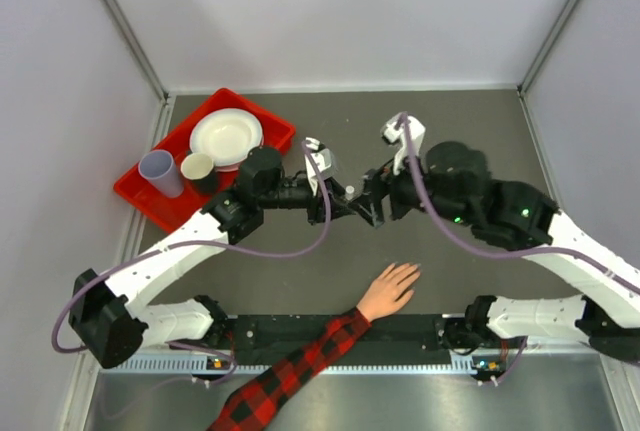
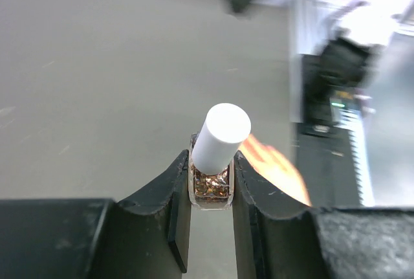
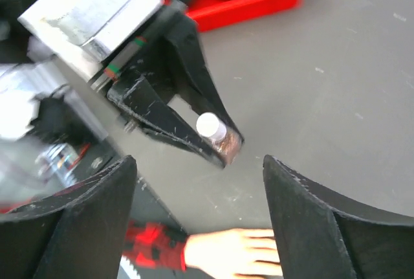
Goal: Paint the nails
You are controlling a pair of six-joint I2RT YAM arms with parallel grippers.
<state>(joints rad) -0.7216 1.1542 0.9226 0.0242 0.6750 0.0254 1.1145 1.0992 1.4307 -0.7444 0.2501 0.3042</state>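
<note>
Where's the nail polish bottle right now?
The bottle is clamped in the left gripper, near the middle of the top view, just beyond the hand, with the open right gripper facing it.

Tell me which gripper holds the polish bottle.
The left gripper: its jaws clamp the white-capped glitter bottle, while the right gripper has its jaws wide open, empty.

tray (image 1: 274, 134) red | sleeve (image 1: 300, 363) red-black plaid | hand (image 1: 388, 292) peach | bottle (image 2: 210, 187) copper glitter | cap (image 2: 221, 135) white
</note>
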